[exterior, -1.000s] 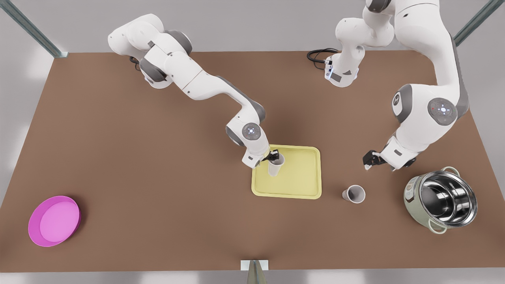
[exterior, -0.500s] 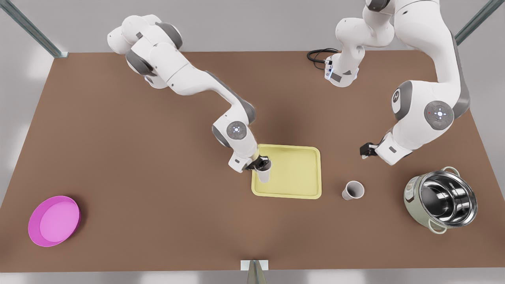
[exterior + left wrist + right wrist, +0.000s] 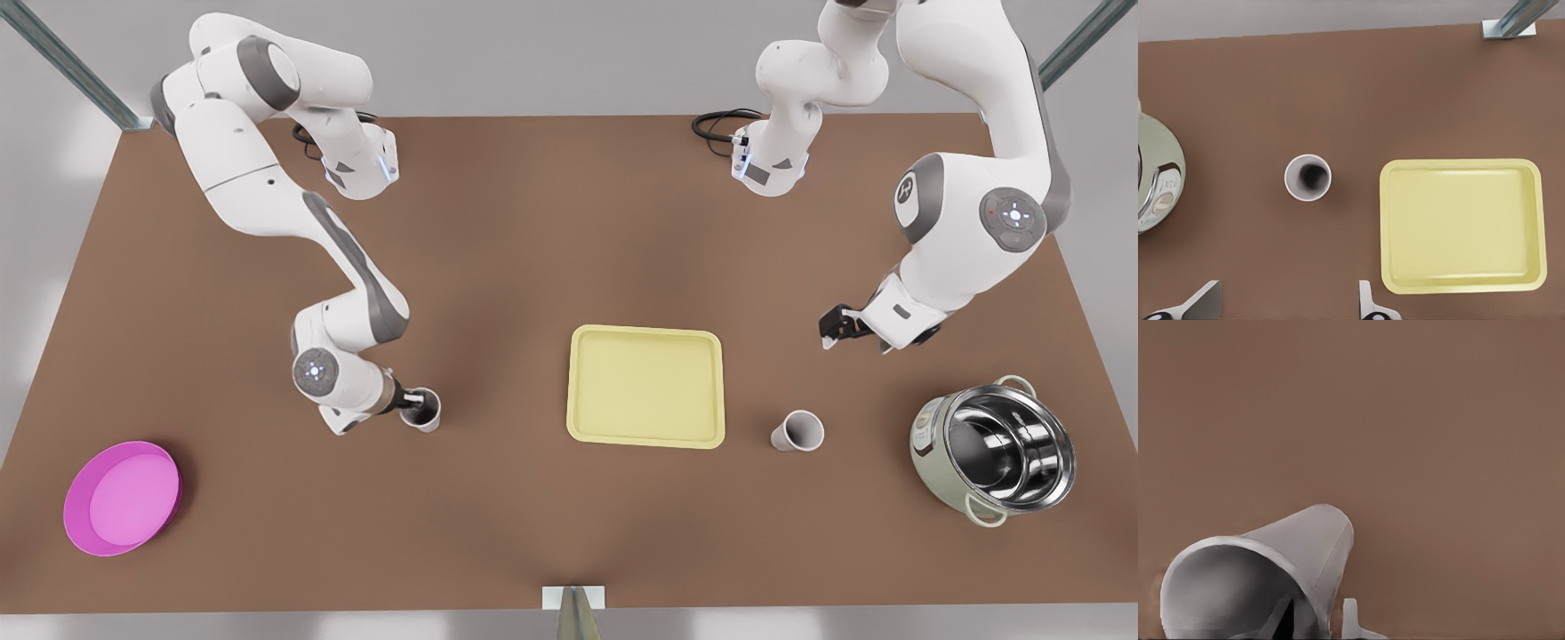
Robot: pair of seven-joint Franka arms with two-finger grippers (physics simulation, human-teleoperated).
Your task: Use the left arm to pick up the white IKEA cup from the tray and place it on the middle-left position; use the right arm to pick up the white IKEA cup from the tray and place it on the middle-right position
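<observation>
Since half second ago, my right hand (image 3: 414,406) has carried white cup (image 3: 430,416) off tray (image 3: 645,431); now well clear of tray, low over tabletop (image 3: 533,222), still clamped on cup. Second cup (image 3: 797,432) stands near tray's opposite side. Left hand (image 3: 829,338) waits beyond it, fingers wide. I judge only release remains.

The tray (image 3: 645,391) lies between a cup (image 3: 797,433) and another cup (image 3: 425,411).

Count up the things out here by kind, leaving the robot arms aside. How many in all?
White cups: 2, one standing free near the open left gripper, one held in the right gripper
Yellow tray: 1
Magenta dish: 1
Cooker pot: 1
Total: 5
</observation>
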